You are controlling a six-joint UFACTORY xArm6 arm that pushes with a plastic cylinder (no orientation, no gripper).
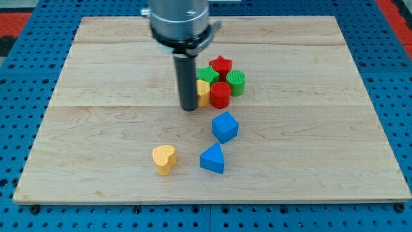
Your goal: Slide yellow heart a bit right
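The yellow heart (164,158) lies on the wooden board (96,96) near the view's bottom, left of centre. My tip (188,108) is the lower end of the dark rod. It stands above and slightly right of the heart, well apart from it. The tip is right beside the left edge of a cluster of blocks and close to a yellow block (203,92) there. A blue triangle (213,158) lies just right of the heart.
A blue cube (225,126) lies above the blue triangle. The cluster holds a red cylinder (220,94), a green cylinder (236,82), a red star (221,65) and a green block (206,73). Blue pegboard surrounds the board.
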